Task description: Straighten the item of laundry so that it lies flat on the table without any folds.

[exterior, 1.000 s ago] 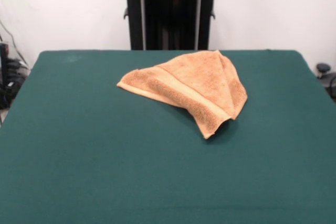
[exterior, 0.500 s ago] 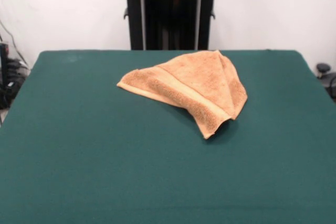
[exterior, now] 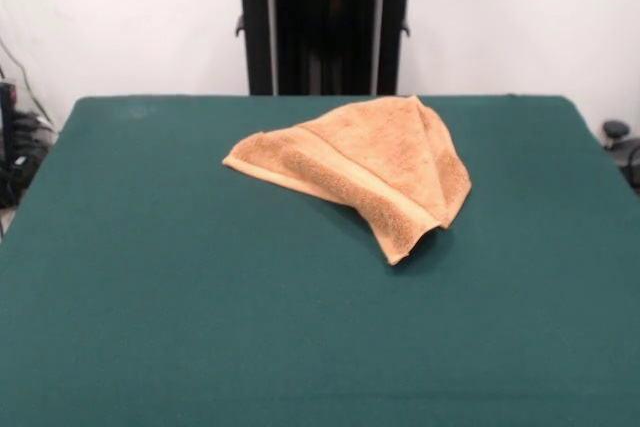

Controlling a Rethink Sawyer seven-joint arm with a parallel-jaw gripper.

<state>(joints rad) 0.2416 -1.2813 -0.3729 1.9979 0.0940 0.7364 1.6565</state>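
An orange-tan terry towel, the item of laundry (exterior: 365,167), lies folded over itself into a rough triangle on the far half of the dark green table (exterior: 200,297), a little right of centre. Its peak points to the far edge. A woven band and hem run along the near folded edge, ending in a corner that points toward the near right. No gripper or arm shows in the front view.
The black pedestal (exterior: 325,22) stands behind the table's far edge. Cables and dark gear lie off the table's left side (exterior: 15,142), and a small dark object sits off the right side (exterior: 618,137).
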